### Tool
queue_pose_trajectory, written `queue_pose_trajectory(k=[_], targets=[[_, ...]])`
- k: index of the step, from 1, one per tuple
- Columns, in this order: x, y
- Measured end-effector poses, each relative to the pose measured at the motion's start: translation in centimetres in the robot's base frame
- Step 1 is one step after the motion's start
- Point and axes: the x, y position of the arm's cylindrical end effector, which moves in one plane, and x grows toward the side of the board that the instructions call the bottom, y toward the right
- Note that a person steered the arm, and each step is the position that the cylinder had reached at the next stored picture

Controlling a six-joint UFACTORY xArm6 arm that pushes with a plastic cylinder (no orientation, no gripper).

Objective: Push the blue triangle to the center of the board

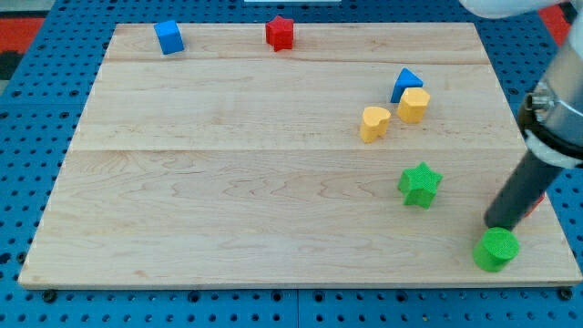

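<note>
The blue triangle (406,83) sits on the wooden board (237,182) at the view's upper right, touching a yellow hexagon block (414,105) just below it. My tip (498,223) is at the view's lower right, far below and right of the blue triangle. It stands just above a green round block (496,249). A red block (536,201) is mostly hidden behind the rod.
A yellow heart block (373,123) lies left of the yellow hexagon. A green star (419,184) lies below them. A blue cube (168,37) and a red star (280,33) sit near the board's top edge.
</note>
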Motion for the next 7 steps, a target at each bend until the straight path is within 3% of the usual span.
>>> queue_pose_trajectory(k=[1, 2, 3, 5, 6, 7], targets=[[0.0, 5.1], [-3.4, 4.3], [-7.2, -0.9], [-5.2, -2.9], [-6.3, -0.8], [-11.1, -2.8]])
